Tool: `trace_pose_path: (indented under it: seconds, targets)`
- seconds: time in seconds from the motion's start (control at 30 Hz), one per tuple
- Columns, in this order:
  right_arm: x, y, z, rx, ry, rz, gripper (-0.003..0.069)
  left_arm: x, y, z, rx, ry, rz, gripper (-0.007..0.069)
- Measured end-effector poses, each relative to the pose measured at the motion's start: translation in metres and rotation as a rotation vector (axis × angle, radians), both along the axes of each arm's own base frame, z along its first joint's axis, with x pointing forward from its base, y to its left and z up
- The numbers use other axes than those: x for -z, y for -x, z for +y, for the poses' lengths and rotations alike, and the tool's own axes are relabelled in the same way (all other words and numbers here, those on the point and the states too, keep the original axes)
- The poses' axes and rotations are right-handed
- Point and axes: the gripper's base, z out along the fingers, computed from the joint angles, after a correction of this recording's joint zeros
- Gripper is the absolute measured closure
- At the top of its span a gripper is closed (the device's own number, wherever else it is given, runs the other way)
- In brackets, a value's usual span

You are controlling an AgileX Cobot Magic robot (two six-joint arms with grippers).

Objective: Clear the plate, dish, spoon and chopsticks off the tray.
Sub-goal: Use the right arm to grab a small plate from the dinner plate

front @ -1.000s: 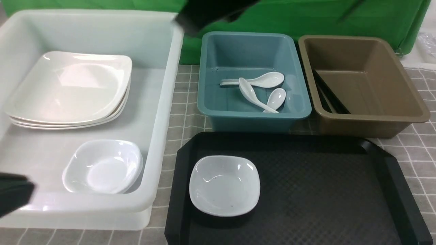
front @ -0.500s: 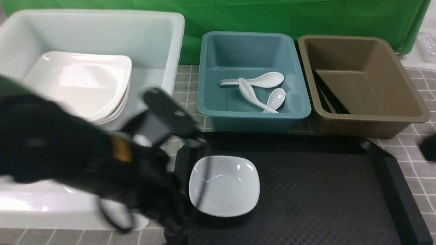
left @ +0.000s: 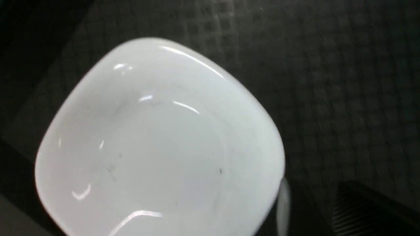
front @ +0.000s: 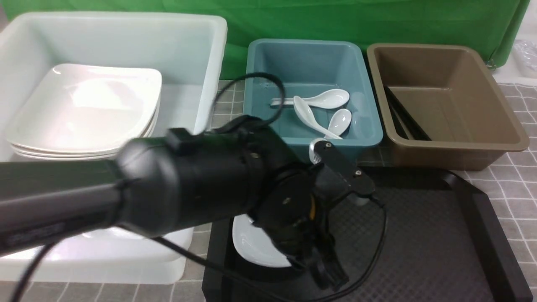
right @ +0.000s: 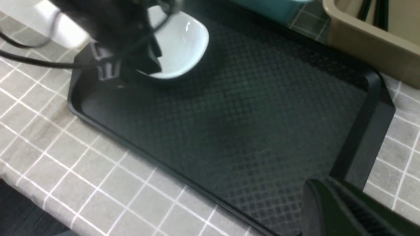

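Observation:
The small pale dish [front: 249, 247] sits at the left end of the black tray [front: 428, 218], half hidden by my left arm. My left gripper [front: 326, 270] hangs low at the dish's near right edge. The left wrist view has the dish [left: 157, 147] filling the frame and the left gripper [left: 325, 216] open, with tray floor [left: 328, 82] showing between its fingers. In the right wrist view the left gripper [right: 128, 67] stands at the dish [right: 178, 46]. My right gripper [right: 315, 193] is shut and empty above the tray's right end [right: 246, 124]. Stacked plates [front: 84, 109], spoons [front: 319, 105] and chopsticks [front: 405, 115] lie in the tubs.
A large white tub [front: 205, 63] at the left holds the plates. A teal tub [front: 310, 50] with the spoons and a brown tub [front: 499, 113] with the chopsticks stand behind the tray. Grey checked cloth [front: 516, 184] covers the table; green cloth hangs behind.
My left arm has swung in from the left and come down over the dish on the tray, and its jaws have opened. The dish has not moved.

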Motion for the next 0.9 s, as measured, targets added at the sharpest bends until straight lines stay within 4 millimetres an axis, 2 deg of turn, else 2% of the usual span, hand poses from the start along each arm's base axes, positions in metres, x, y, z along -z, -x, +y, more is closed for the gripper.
trace_pose_path:
  seconds: [0.2, 0.37, 0.47, 0.57, 0.67, 0.73, 0.83, 0.9]
  targets:
    - [0.0, 0.0, 0.0, 0.0, 0.0, 0.001, 0.0636, 0.025, -0.012, -0.013, -0.002, -0.017, -0.011, 0.0184]
    - [0.0, 0.0, 0.0, 0.0, 0.0, 0.002, 0.0631, 0.046, -0.02, -0.014, -0.032, -0.074, -0.028, 0.0163]
    - [0.0, 0.0, 0.0, 0.0, 0.0, 0.003, 0.0627, 0.058, -0.022, -0.015, -0.046, -0.099, -0.025, 0.0187]
    - [0.0, 0.0, 0.0, 0.0, 0.001, 0.003, 0.0623, 0.061, -0.022, -0.017, -0.05, -0.085, -0.015, 0.0253]
    - [0.001, 0.0, 0.0, -0.001, 0.001, 0.005, 0.0623, 0.06, -0.022, -0.018, -0.038, -0.082, -0.014, 0.0353]
    - [0.001, 0.0, 0.0, -0.001, 0.0, 0.006, 0.062, 0.058, -0.022, -0.018, -0.034, -0.08, -0.016, 0.0407]
    - [0.001, 0.0, 0.0, -0.002, 0.001, 0.008, 0.0616, 0.053, -0.021, -0.018, -0.03, -0.071, -0.012, 0.0419]
    - [0.001, 0.001, 0.0, -0.002, 0.0, 0.008, 0.0613, 0.04, -0.017, -0.017, -0.041, -0.029, 0.004, 0.045]
